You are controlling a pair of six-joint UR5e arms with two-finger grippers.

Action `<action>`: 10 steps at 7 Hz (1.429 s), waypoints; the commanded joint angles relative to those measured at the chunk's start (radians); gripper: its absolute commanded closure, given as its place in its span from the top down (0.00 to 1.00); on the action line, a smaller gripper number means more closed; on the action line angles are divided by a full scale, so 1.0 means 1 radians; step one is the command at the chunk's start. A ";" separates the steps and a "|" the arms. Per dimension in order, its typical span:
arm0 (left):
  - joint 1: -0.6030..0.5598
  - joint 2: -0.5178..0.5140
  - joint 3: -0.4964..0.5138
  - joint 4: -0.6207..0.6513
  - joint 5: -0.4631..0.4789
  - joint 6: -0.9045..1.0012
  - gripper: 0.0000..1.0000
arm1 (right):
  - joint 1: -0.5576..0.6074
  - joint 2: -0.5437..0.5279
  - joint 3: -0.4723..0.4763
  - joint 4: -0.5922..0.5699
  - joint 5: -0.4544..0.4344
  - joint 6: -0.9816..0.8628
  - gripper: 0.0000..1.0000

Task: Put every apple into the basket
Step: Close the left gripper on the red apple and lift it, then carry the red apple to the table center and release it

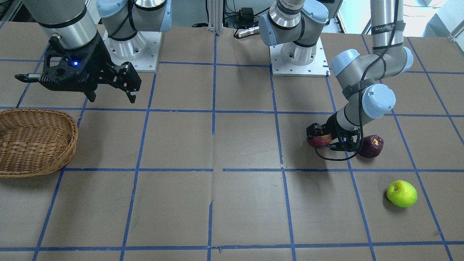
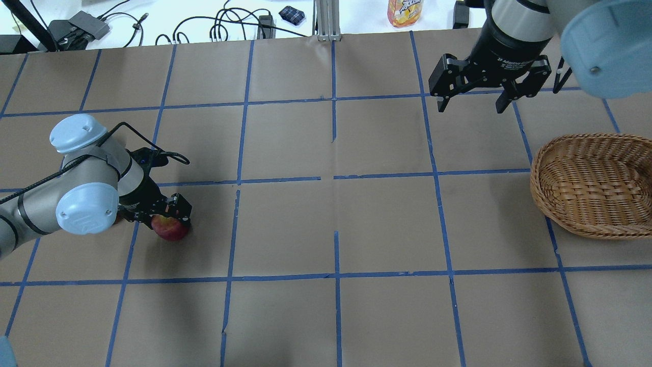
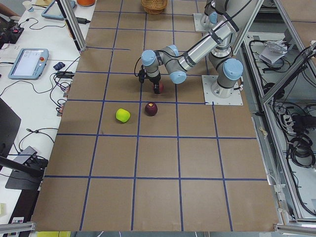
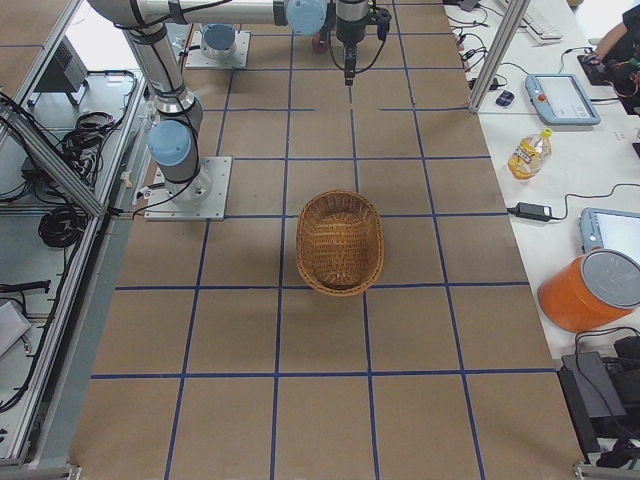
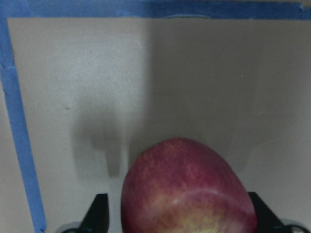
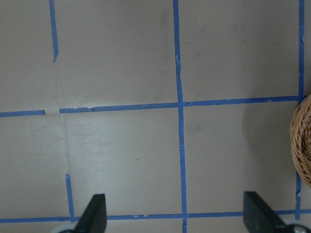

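Observation:
The red apple (image 1: 320,139) (image 2: 170,228) lies on the brown table at the robot's left. My left gripper (image 2: 169,218) is down around it, jaws wide open; in the left wrist view the apple (image 5: 187,189) sits between the two fingers. The maroon apple (image 1: 370,146) (image 3: 151,108) lies just beside that wrist, and the yellow-green apple (image 1: 401,193) (image 3: 122,115) lies farther out. The wicker basket (image 1: 70,134) (image 2: 540,173) stands empty at the robot's right. My right gripper (image 1: 112,96) (image 2: 471,108) hangs open and empty above the table, beside the basket.
Blue tape lines grid the brown table. The two arm bases (image 1: 130,50) (image 1: 299,58) stand at the robot's edge. An orange drink bottle (image 2: 405,10) and cables lie on the white bench beyond the table. The basket's rim shows in the right wrist view (image 6: 301,141).

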 commanded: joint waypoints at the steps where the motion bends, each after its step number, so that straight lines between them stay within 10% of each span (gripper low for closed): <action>1: -0.043 0.051 0.028 0.019 -0.014 -0.007 0.00 | 0.000 0.001 0.000 -0.002 0.000 0.000 1.00; 4: -0.475 -0.034 0.209 0.080 -0.106 -0.393 0.00 | 0.001 0.001 0.000 0.003 -0.002 0.000 1.00; 7: -0.649 -0.226 0.272 0.316 -0.125 -0.579 0.00 | 0.001 0.001 0.002 0.000 0.002 0.000 1.00; 8: -0.651 -0.275 0.274 0.376 -0.125 -0.581 0.34 | 0.001 0.001 0.008 -0.005 0.002 0.000 1.00; 9: -0.662 -0.297 0.275 0.435 -0.125 -0.639 0.89 | 0.001 0.001 0.005 -0.002 0.002 0.000 1.00; 10: -0.653 -0.286 0.277 0.457 -0.128 -0.664 1.00 | 0.001 -0.001 0.006 -0.006 0.002 0.000 1.00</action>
